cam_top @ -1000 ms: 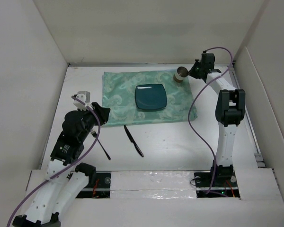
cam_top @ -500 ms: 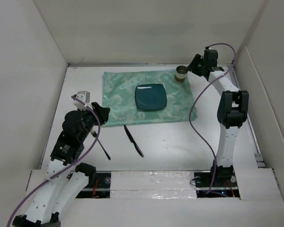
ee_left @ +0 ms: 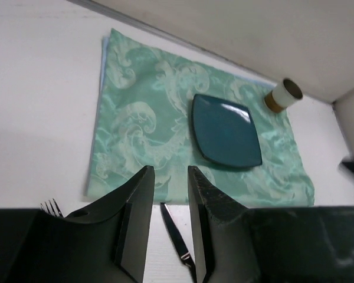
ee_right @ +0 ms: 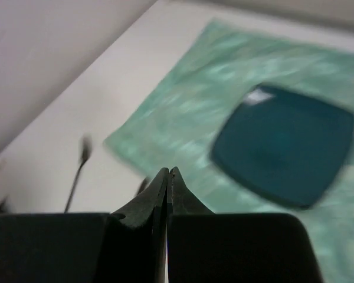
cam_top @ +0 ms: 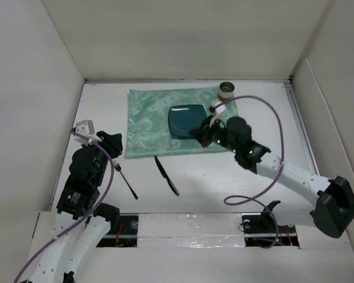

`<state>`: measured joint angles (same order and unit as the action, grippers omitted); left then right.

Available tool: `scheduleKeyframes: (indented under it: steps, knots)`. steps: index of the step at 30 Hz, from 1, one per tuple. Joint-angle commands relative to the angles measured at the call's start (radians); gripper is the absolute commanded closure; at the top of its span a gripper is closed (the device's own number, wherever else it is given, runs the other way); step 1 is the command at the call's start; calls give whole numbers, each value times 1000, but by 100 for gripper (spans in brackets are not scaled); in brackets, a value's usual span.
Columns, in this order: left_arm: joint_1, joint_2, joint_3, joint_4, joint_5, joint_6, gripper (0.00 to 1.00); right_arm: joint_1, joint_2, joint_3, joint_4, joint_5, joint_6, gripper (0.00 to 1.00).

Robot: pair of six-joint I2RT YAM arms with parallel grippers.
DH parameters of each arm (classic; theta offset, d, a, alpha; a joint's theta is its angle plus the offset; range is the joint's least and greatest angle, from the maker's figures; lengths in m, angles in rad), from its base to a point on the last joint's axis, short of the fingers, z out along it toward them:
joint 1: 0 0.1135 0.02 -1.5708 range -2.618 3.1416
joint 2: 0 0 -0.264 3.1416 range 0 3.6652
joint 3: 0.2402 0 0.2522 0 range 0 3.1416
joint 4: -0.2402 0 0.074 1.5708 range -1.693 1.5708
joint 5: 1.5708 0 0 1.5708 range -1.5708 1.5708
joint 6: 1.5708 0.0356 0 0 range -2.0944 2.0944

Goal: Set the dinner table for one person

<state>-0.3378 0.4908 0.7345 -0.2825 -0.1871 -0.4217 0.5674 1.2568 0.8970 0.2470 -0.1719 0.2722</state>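
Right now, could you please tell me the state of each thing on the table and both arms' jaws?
Mat: spread flat.
Plate: upright on the mat, empty.
Cup: upright at the mat's far right corner.
Fork: lying on bare table, not held.
Knife: lying on bare table, not held.
Left gripper: jaws apart, empty.
Right gripper: jaws shut, empty.

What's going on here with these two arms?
Two robot arms are setting the table. A green mat lies there with a teal plate on it and a cup by its far right corner. A fork and knife lie on bare table before the mat. The right end effector hovers shut near the plate; the left end effector, partly open, near the fork. Neither holds anything.
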Motion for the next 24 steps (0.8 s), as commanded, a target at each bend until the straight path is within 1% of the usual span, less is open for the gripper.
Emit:
scheduleKeyframes:
  steps: [1,2,3,4,5,6,7,8,9,10,11,12,13,14,15,16,18,22,24]
  knots:
    - [5,-63,13,19,-98,-48,76,187,-45,-101,-6,119,-111,100]
    - [5,-81,6,26,-82,-39,78,237,-57,-112,-21,139,-114,100]
    - [5,-112,0,43,-72,-29,86,314,-66,-131,-49,153,-107,100]
    - [5,-127,-4,51,-68,-13,95,342,-71,-138,-58,164,-96,100]
    - [5,-138,-7,54,-58,-9,100,373,-68,-148,-58,166,-82,100]
    - [5,-158,-9,52,-63,-11,100,435,-59,-156,-57,213,-76,100]
    - [5,-162,-10,52,-66,-11,100,465,-24,-150,-64,280,-71,100]
    - [5,-167,-10,51,-77,-12,100,488,4,-135,-81,316,-68,92]
    - [5,-166,-10,49,-83,-15,100,508,36,-112,-148,342,-76,83]
    - [5,-164,-10,46,-84,-15,100,543,70,-51,-185,380,-83,76]
    - [5,-152,-6,45,-84,-17,100,558,143,-24,-218,396,-91,64]
    - [5,-143,-4,36,-81,-17,94,575,179,-1,-242,405,-103,58]
    - [5,-133,-3,34,-66,-17,78,601,241,55,-241,417,-117,56]
    - [5,-129,-4,34,-66,-17,77,601,272,56,-241,417,-117,56]
    - [5,-126,-4,42,-61,-15,63,615,295,69,-285,417,-117,56]
    - [5,-123,-6,43,-57,-14,58,615,318,80,-287,417,-117,56]
    - [5,-115,-3,37,-64,-14,51,615,371,98,-291,423,-108,56]
    - [5,-123,-7,45,-63,-12,50,615,438,131,-316,451,-105,55]
    - [5,-124,-6,42,-63,-14,50,626,458,129,-295,463,-93,55]
